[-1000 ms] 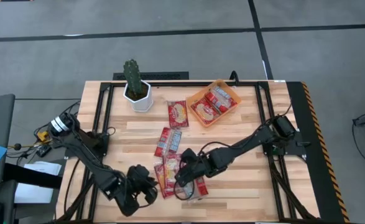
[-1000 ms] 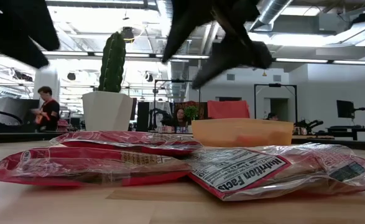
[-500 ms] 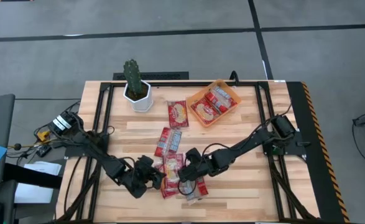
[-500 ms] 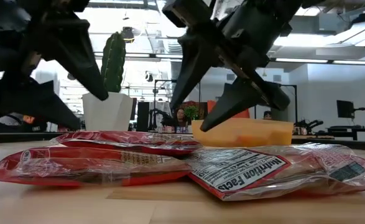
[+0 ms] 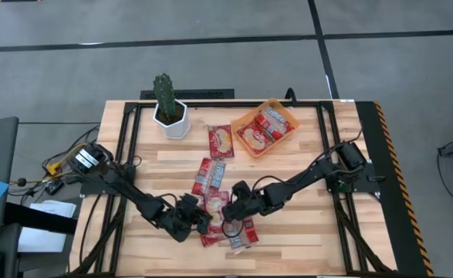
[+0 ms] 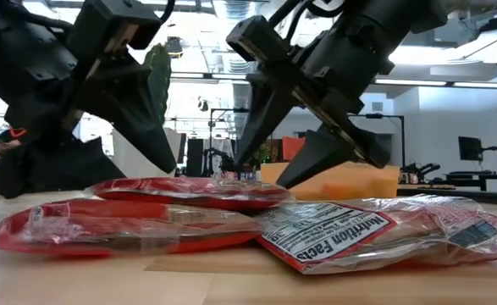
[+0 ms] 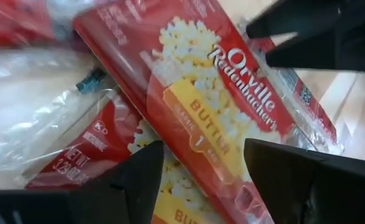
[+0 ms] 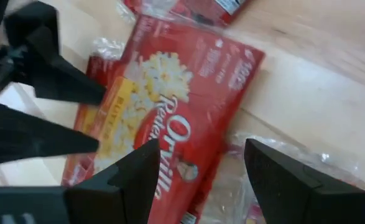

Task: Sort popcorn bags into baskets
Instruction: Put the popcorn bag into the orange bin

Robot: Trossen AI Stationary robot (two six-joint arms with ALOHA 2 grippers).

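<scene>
Down at 6 o'clock on the table [image 5: 303, 232], a loose pile of bags [image 5: 214, 212] is being closed in on from both sides at once. The left gripper [image 5: 201, 222] is brought in from 8 o'clock, the right gripper [image 5: 228, 224] from 3 o'clock, and both are seen with fingers spread wide, nothing pinched yet.

Biggest worry: the same butter bag [image 7: 219, 118] fills both wrist views (also at [image 8: 170, 124]), and each arm's dark fingers show up in the other's picture. So a finger-on-finger collision looks quite possible if both are closed together. A tug-of-war on one bag could happen too, or the slick plastic wrap could be slid off the pile instead of being gripped. The bags overlap, so two could easily be lifted by mistake.

Pose-wise, both arms are stretched low and long across the table, wrists dipped toward the pile. From table height the fingers are seen splayed just above the top bag [image 6: 189, 191], whether touching it can't be told.

Elsewhere: the orange basket [image 5: 245, 122] sits at 1 o'clock with two bags [image 5: 266, 127] already in it, one bag [image 5: 221, 141] lies alone near it, another [image 5: 209, 176] mid-table. A cactus pot [image 5: 169, 116] is parked at 11 o'clock.
</scene>
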